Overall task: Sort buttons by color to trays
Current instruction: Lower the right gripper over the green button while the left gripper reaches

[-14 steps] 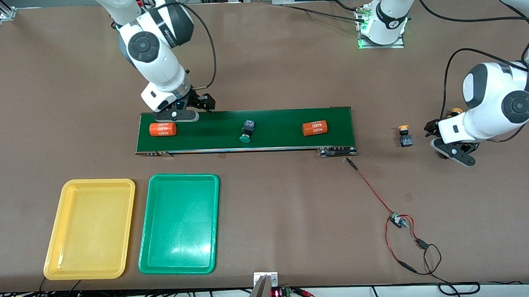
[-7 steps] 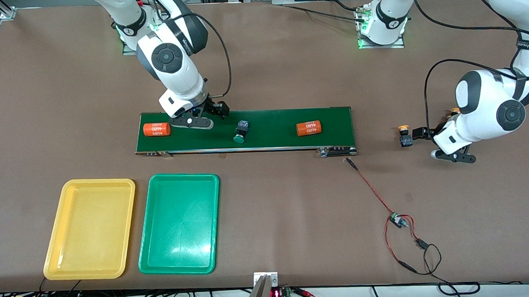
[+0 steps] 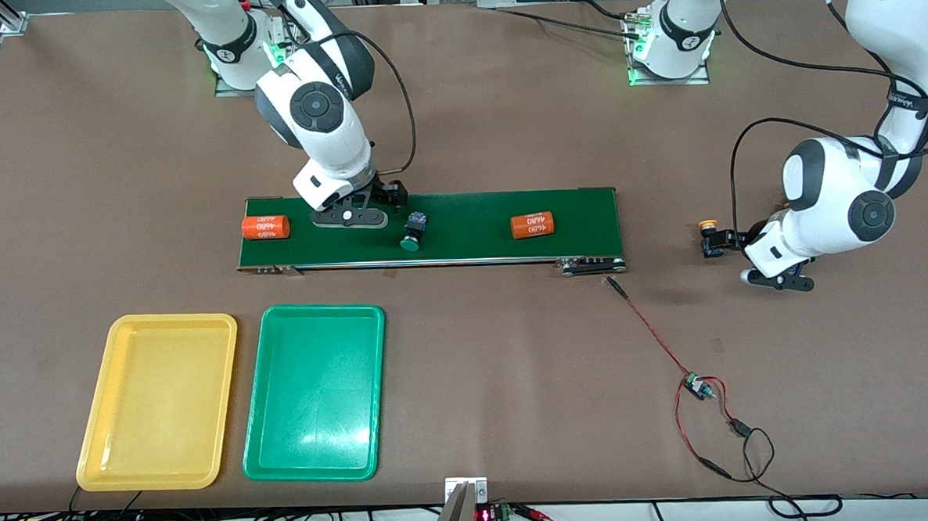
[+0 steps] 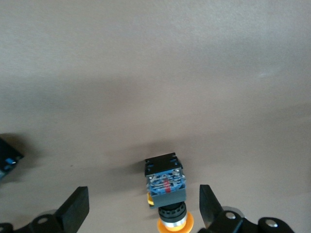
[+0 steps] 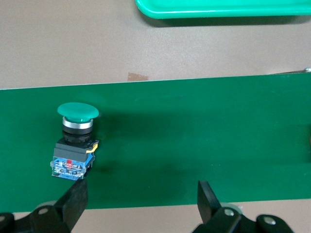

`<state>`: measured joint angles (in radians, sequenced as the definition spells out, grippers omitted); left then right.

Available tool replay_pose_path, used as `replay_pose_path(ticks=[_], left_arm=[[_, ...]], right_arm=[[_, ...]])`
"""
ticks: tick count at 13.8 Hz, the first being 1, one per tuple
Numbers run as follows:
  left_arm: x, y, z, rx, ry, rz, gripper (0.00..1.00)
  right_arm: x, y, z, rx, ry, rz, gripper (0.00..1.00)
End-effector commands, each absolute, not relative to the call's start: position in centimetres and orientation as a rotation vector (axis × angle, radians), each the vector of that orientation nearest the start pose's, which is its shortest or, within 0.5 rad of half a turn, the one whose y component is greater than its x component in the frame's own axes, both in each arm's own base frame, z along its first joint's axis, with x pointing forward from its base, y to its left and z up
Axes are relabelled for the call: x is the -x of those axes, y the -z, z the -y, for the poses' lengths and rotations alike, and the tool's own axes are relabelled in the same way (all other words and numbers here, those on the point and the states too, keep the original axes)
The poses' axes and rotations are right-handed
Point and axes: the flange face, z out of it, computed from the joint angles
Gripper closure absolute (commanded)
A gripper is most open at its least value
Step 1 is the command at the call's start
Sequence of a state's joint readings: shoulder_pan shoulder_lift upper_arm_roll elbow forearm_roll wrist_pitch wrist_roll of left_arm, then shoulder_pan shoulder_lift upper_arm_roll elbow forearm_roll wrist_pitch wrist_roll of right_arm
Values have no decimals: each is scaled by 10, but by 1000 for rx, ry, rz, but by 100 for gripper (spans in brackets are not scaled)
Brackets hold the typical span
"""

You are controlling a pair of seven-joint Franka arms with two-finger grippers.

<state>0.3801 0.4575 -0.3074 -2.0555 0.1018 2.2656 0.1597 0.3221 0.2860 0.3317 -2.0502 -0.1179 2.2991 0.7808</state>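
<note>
We see right gripper (image 3: 376, 209) spread, upper-mid frame over belt (image 3: 471, 240) by green button (image 3: 412, 233). Left gripper (image 3: 733, 241) spread round yellow button (image 3: 709, 234), mid-right. Trays (image 3: 96, 433) lower left.

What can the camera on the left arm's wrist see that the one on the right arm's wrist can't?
Only the left wrist view shows a yellow-capped button lying on the bare brown table, between the open fingers of the left gripper.

Only the right wrist view shows a green-capped button lying on the dark green conveyor belt, just off the open right gripper, plus an edge of the green tray.

Both show a button, the brown tabletop and a gripper's two dark fingertips.
</note>
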Motion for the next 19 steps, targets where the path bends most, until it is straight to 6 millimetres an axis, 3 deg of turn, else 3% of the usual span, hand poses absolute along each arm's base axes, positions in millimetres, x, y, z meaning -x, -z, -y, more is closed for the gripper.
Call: replay_pose_path(ticks=[1, 3, 9, 11, 15, 16, 19], left_arm=[[-566, -193, -33, 3220, -367, -229, 0], [-565, -186, -33, 3224, -369, -231, 0], [-551, -162, -28, 3229, -449, -257, 0], [-544, -158, -21, 3224, -474, -278, 17], [-546, -170, -23, 3218, -460, -272, 89], [-547, -176, -22, 3215, -445, -276, 100], [-554, -200, -19, 3205, -384, -292, 100]], right_arm=[[-478, -306, -354, 3150, -8, -78, 0], [-485, -310, -360, 3134, 5, -88, 0], [-495, -293, -362, 3131, -16, -153, 0], [-499, -286, -363, 3117, -8, -156, 0], [-502, -275, -366, 3113, 4, -158, 0], [-504, -278, -366, 3110, 12, -164, 0], [-505, -273, -365, 3113, 3, -168, 0]])
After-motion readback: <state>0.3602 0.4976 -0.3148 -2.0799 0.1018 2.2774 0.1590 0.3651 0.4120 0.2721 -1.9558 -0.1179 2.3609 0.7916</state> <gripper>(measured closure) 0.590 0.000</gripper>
